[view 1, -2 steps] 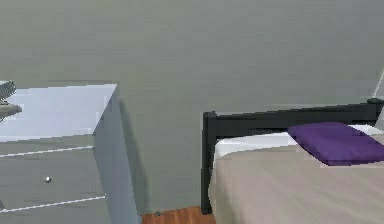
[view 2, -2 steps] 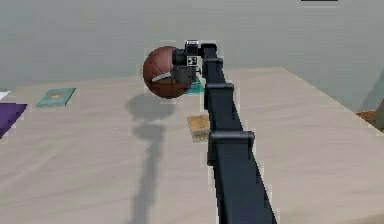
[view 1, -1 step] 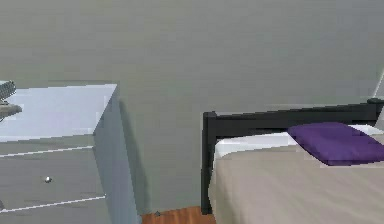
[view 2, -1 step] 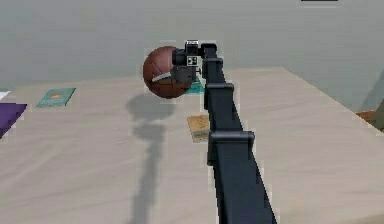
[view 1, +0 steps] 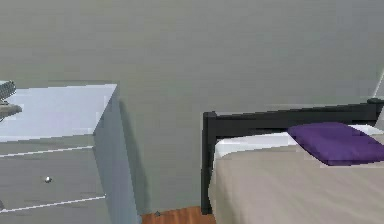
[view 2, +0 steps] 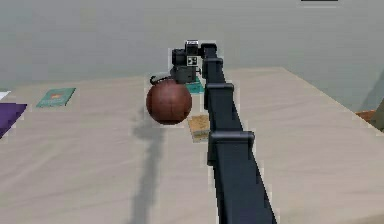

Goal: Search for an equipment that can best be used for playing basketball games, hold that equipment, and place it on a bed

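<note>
Gripper (view 2: 163, 78) at the far end of the dark arm (view 2: 225, 130), reaching out over the bed (view 2: 320, 140). Holds the basketball (view 2: 168, 103): round, reddish-brown, hanging at the finger end, clear of the bed's pale cover. Beyond that hold, cannot tell the fingers' set. On the bed, under the arm just beside the basketball: a small tan flat thing (view 2: 200, 126) and a scrap of teal (view 2: 197, 89). Farther across the bed toward the arm side view's left: a flat teal book (view 2: 56, 97), and at the bed's very edge in that view a patch of purple (view 2: 8, 118). Ahead in the forward view: the bed's dark headboard (view 1: 270, 120) against a grey wall (view 1: 200, 50), with a purple pillow (view 1: 335, 142) on the bed just beside the headboard. Left of the bed, apart from it: a pale blue-grey dresser (view 1: 60, 150) with drawers. Between dresser and bed, low down: a strip of wooden floor (view 1: 175, 215).
</note>
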Tool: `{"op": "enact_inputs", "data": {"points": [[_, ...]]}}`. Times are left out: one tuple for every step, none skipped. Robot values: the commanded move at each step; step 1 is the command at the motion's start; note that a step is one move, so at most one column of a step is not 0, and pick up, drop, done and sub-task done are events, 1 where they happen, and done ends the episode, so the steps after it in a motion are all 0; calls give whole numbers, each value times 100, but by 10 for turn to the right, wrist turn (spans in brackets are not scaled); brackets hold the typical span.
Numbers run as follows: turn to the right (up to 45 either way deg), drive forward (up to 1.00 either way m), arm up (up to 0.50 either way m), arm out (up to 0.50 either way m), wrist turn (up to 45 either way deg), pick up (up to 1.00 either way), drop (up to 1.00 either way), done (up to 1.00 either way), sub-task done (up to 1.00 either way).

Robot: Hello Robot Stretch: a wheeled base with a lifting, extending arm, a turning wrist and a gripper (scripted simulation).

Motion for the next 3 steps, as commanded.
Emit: {"op": "enact_inputs", "data": {"points": [[0, 0, 4, 0, 0, 0, 0, 0, 0], [0, 0, 0, -8, 0, 0, 0, 0, 0], [0, 0, 0, 0, 0, 0, 0, 100, 0]]}}
